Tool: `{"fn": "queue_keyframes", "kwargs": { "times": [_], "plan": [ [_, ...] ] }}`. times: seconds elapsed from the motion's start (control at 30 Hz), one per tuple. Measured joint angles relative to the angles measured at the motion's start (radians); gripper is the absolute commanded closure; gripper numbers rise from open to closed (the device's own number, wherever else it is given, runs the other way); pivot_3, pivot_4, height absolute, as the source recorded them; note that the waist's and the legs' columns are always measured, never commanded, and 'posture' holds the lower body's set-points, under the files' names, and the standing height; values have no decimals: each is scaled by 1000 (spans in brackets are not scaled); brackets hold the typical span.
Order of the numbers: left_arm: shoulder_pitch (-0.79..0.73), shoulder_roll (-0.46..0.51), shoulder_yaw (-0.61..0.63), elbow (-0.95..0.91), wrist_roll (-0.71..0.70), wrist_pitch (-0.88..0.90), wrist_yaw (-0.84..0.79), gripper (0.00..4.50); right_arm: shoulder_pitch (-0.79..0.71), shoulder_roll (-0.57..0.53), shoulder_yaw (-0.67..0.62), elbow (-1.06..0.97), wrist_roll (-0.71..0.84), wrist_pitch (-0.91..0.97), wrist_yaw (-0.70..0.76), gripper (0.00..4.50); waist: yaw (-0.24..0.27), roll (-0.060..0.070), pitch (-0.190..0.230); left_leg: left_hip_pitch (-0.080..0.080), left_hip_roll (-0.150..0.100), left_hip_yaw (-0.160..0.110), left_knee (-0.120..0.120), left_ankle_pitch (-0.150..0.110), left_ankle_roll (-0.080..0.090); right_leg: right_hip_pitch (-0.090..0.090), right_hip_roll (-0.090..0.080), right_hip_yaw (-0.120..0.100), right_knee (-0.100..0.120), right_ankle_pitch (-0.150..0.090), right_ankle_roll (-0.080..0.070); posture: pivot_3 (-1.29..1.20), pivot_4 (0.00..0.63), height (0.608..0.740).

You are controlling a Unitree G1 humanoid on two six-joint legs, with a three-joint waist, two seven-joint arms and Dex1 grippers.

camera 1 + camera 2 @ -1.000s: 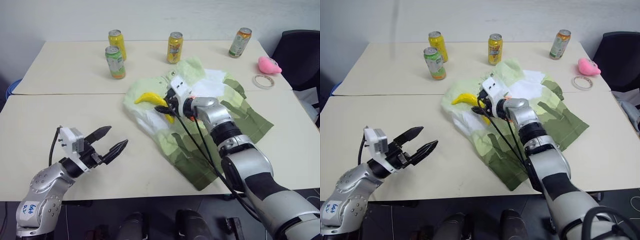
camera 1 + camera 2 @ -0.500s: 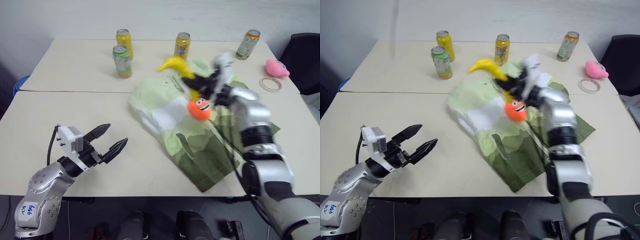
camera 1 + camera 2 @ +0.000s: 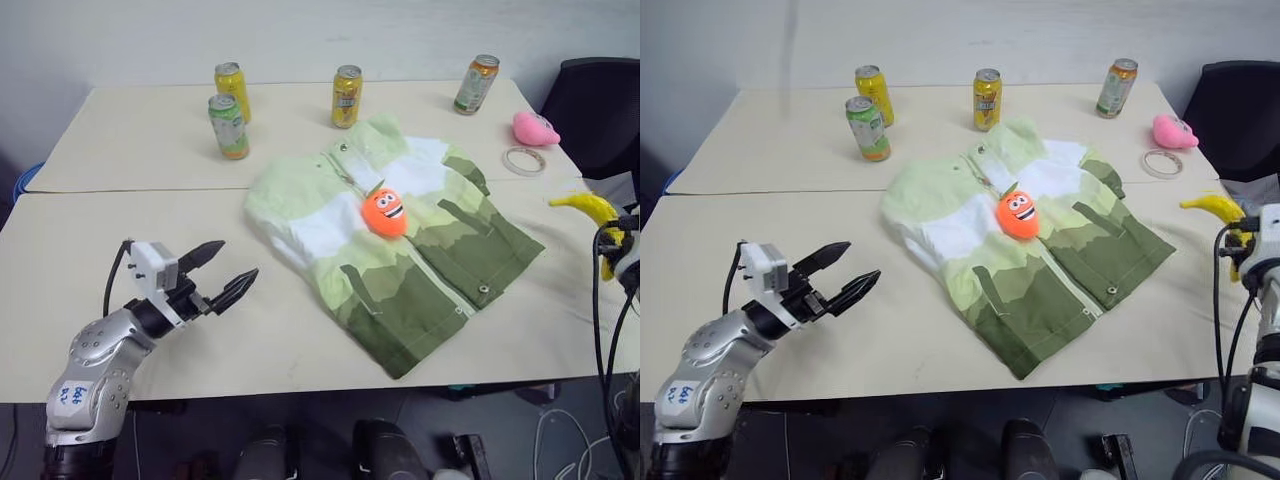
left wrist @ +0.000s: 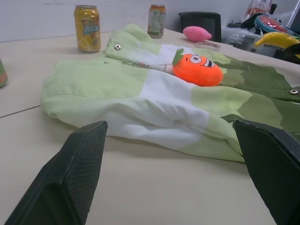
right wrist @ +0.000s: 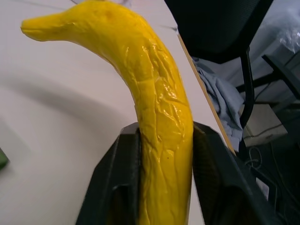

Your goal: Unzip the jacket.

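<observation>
Looks like an office or lab room used as a test setup. Two plain beige tables [image 3: 130, 140] pushed together w/ a seam between, bare pale wall behind. Black office chair [image 3: 595, 110] at the far right corner; right wrist view shows its base, plus cloth and cables on the floor by it. Left wrist view has a cluttered area w/ bags behind the chair. Tabletop holds staged props, not work stuff: four drink cans, e.g. [image 3: 347, 96], tape roll [image 3: 526, 161], pink plush toy [image 3: 536, 129], orange plush toy [image 3: 384, 212].
</observation>
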Motion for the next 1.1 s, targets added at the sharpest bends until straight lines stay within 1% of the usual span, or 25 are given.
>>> {"fn": "queue_keyframes", "kwargs": {
  "times": [0.1, 0.2, 0.27, 0.33, 0.43, 0.47, 0.53, 0.63, 0.7, 0.8, 0.87, 1.0, 1.1],
  "plan": [
    [-67, 18, -41, 82, 78, -48, -23, 0, -14, -2, 1, 38, 0, -37, 2, 1120, 4, 1, 1, 0, -1, 0, 0, 0, 0, 0, 0, 0, 0, 0, 0, 0, 150, 740],
    [-121, 42, -68, 167, 164, -104, -23, 0, -11, -11, 3, 9, 9, -83, 65, 70, 12, 2, 1, -1, -1, 0, 0, 0, 0, 0, 0, 0, 0, 0, 0, 0, 150, 740],
    [-161, 48, -84, 238, 223, -159, -28, 0, 16, -16, -7, -66, 44, -121, 137, 24, 15, 2, 1, -1, -1, -1, 0, 0, 0, 0, 0, 0, 0, 0, 0, 0, 150, 740],
    [-208, 72, -116, 327, 282, -222, -53, 0, 76, -6, -25, -231, 133, -130, 266, 24, 18, 2, 1, -1, -1, -2, 0, 0, 0, 0, 0, -1, -1, 0, 0, 0, 150, 740],
    [-287, 104, -168, 450, 368, -313, -86, 0, 182, 20, -32, -524, 262, -87, 421, 24, 25, 2, 1, -2, -1, -4, 0, 0, 0, 0, -1, -2, 0, 0, 0, 0, 150, 740],
    [-356, 119, -210, 544, 432, -389, -103, 0, 265, 41, -5, -710, 315, -43, 477, 24, 34, 1, 1, -1, -1, -4, 0, 0, 0, 0, -1, -3, 0, 0, 0, 0, 150, 740],
    [-448, 121, -260, 669, 500, -480, -111, 0, 366, 77, 39, -898, 348, -8, 504, 24, 45, 0, 1, -2, -1, -4, 1, 0, 0, 0, -1, -4, 1, 0, 0, 0, 150, 740],
    [-651, 87, -334, 924, 609, -635, -100, 0, 509, 172, 174, -1148, 370, -9, 554, 24, 67, 0, 1, -4, -3, -5, 3, 0, 1, -1, 1, -6, 2, 0, 1, 0, 150, 740],
    [-743, 58, -370, 1038, 654, -731, -97, 0, 552, 200, 207, -1213, 380, 12, 549, 24, 71, 0, 1, -4, -7, -4, 4, -1, 6, -1, -2, -5, 3, 2, 3, 0, 150, 740],
    [-836, 23, -429, 1213, 733, -840, -78, 0, 611, 207, 200, -1286, 380, 30, 521, 24, 69, -2, 1, -5, -9, -3, 6, -4, 11, 0, -3, -6, 1, 3, 6, 0, 150, 740],
    [-886, -16, -455, 1321, 779, -891, -31, 0, 647, 226, 199, -1310, 380, 39, 500, 24, 68, -4, 2, -6, -9, -4, 6, -4, 11, 0, -3, -7, 0, 4, 7, 0, 150, 740],
    [-983, -87, -494, 1460, 865, -910, 113, 0, 664, 240, 195, -1318, 379, 53, 466, 24, 71, -5, 2, -6, -9, -4, 8, -3, 12, 1, -4, -8, 0, 4, 8, 0, 150, 740],
    [-1014, -155, -482, 1523, 872, -884, 187, 0, 673, 253, 192, -1326, 379, 54, 442, 24, 71, -5, 2, -7, -9, -4, 8, -3, 12, 0, -4, -8, 0, 4, 8, 0, 150, 740]
  ]
}}
